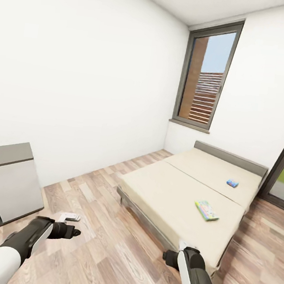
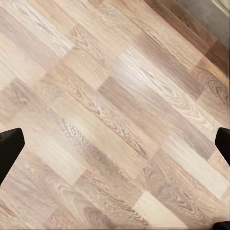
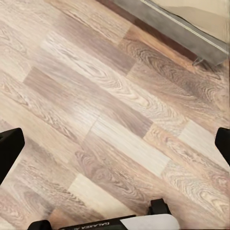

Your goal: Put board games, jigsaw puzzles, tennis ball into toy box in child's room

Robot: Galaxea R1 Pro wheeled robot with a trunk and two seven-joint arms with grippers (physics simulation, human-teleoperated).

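White walls and plank floor [image 1: 104, 226] surround the bed [image 1: 175, 195]. Two board games lie on its mattress: the multicoloured box [image 1: 206, 210] nearer, the blue box [image 1: 232, 182] beyond. My right fingers [image 1: 185, 245], spread wide and empty, are nearer; my left fingers [image 1: 70, 217] likewise spread.

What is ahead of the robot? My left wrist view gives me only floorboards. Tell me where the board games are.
Observer: In the head view, two board games lie on the bed: a blue one nearer the headboard, and a multicoloured one nearer the robot.
Operator: Report the right gripper.
Observer: The right gripper is open and empty, over the floor by the bed's near corner.
Operator: Say what stands on my left.
Observer: The low dark-grey table section, with its white door.
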